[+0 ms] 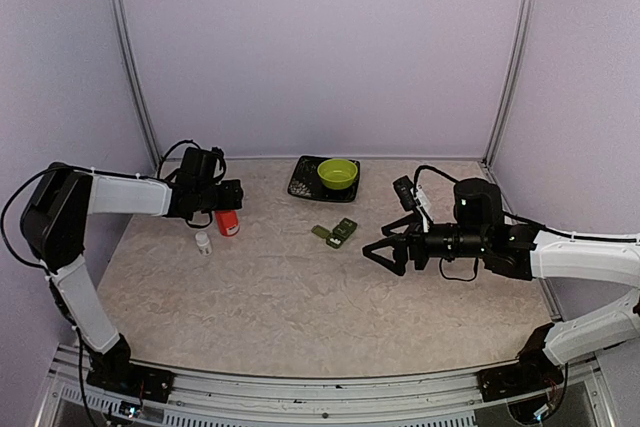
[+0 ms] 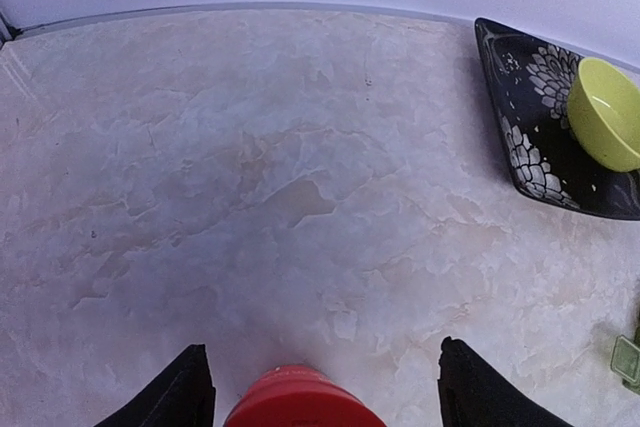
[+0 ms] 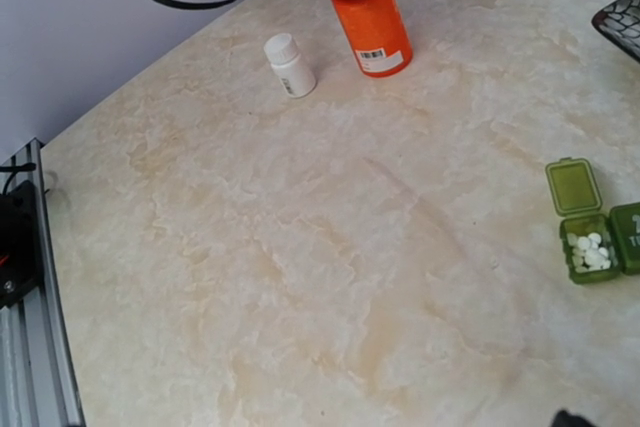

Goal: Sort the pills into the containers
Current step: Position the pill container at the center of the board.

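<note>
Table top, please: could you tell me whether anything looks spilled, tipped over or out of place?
Nothing stands out. The orange bottle and white bottle stand upright; the containers have one lid open with white pills inside, none loose on the table.

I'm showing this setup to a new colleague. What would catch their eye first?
Probably the bright orange bottle on the left of the table, with the left gripper open around its cap. Next, the dark green containers near the centre, one lid open showing white pills, and the lime-green bowl on a black tray at the back.
</note>
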`<state>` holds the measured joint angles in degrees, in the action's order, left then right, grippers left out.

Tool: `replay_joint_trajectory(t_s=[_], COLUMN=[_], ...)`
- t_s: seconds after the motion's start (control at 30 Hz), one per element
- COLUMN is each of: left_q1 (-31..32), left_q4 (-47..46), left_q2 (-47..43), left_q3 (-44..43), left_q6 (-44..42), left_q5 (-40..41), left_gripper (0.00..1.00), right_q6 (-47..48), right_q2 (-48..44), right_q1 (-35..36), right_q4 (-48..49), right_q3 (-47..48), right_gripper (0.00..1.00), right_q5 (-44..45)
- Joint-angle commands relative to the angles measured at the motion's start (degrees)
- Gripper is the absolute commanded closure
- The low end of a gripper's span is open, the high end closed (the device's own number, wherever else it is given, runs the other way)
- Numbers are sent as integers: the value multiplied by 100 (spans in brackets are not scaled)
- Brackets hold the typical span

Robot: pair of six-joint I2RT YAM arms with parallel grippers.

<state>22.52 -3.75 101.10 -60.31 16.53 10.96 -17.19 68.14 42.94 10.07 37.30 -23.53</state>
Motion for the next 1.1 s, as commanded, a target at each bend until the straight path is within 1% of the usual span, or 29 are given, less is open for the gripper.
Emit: replay_joint_trajectory(t_s=[0.0,0.1,0.33,0.43,0.63,0.67,0.77,0.8,0.83,0.9,1.07], left_q1=[-30,-31,-29,-29,-29,-33,-29,-29,-24,-5,77], left_q4=[160,296,460,549,541,530,493,471,445,390,330], left_q2=[-10,28,105,194,173,169,142,132,104,29,-341], left_q3=[-82,-92,-88,-156,-189,-189,-175,-167,-149,-106,-100], left_q6=[95,175,241,267,280,272,267,257,254,265,249], left_q5=[83,95,153,140,151,145,116,84,60,51,148], left_gripper=[28,32,34,38,40,39,33,30,25,21,16], right_q6=[6,-44,-78,-79,-64,-54,-30,-28,-38,-52,-25], right_q2=[-61,22,88,102,159,175,203,219,236,283,466], right_q1=[-58,-57,-57,-55,-57,-57,-57,-57,-57,-59,-81], right_q4=[5,79,120,127,116,98,77,75,75,81,-174], right_q3=[-82,-67,-107,-106,-59,-44,-2,7,20,38,318], right_gripper=[0,0,0,0,0,0,0,0,0,0,0], right_q5=[-20,-64,-78,-64,-82,-77,-37,-15,21,64,359])
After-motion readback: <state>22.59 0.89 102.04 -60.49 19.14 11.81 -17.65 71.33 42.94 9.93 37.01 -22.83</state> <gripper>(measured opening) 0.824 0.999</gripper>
